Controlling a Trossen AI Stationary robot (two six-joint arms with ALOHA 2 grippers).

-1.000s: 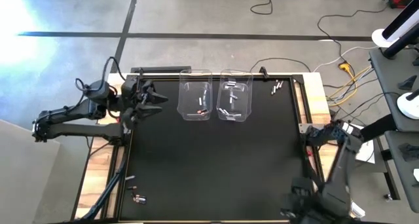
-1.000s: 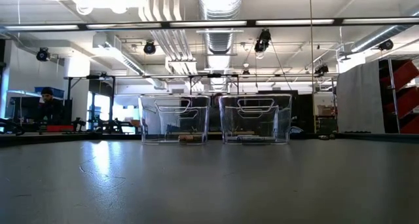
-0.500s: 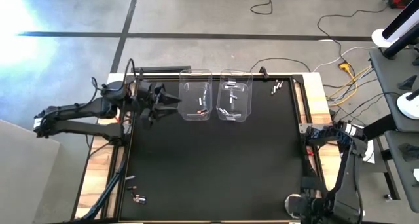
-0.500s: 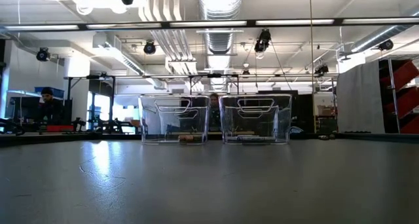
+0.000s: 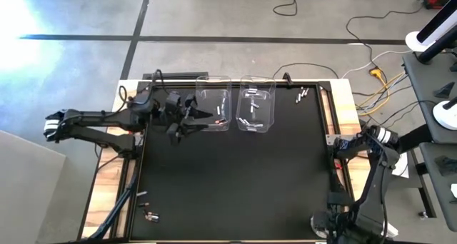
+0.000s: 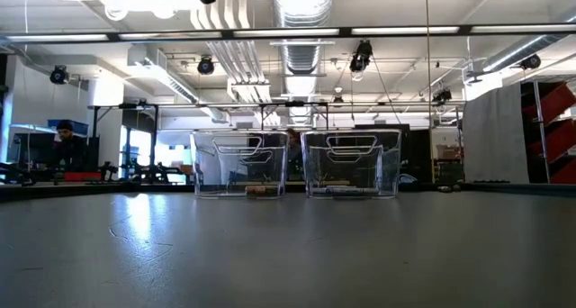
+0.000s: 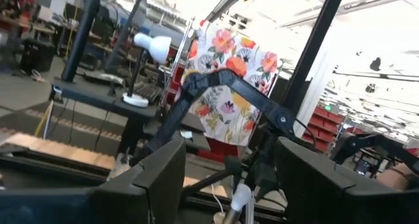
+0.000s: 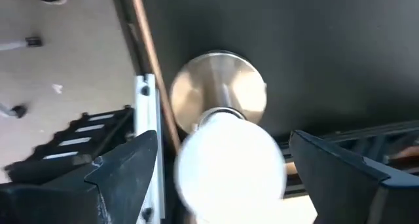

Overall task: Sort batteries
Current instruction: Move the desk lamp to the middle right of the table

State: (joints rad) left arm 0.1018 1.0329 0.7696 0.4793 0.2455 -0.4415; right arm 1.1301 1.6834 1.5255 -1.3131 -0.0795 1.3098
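Observation:
Two clear bins, the left one (image 5: 213,112) and the right one (image 5: 255,113), stand at the table's far middle, each with a few batteries (image 5: 218,118) on its floor. More batteries lie loose at the far right corner (image 5: 301,95) and the near left corner (image 5: 147,215). My left gripper (image 5: 188,121) hovers open just left of the left bin, pointing about level toward the right; its wrist view shows nothing between the fingers (image 7: 150,185). My right gripper (image 8: 229,178) points down over the near right corner, open and empty.
A round white-and-metal disc (image 8: 219,99) sits below my right gripper at the mat's edge, beside the wooden rim (image 8: 147,86). The black mat (image 5: 235,180) is bare through its middle. In the low view, both bins (image 6: 240,164) stand at the far side.
My left gripper has moved toward the table's right edge, closing on the left bin and sinking a little, still open. My right gripper has come down somewhat over the near right corner, still open. The bins and batteries have stayed put.

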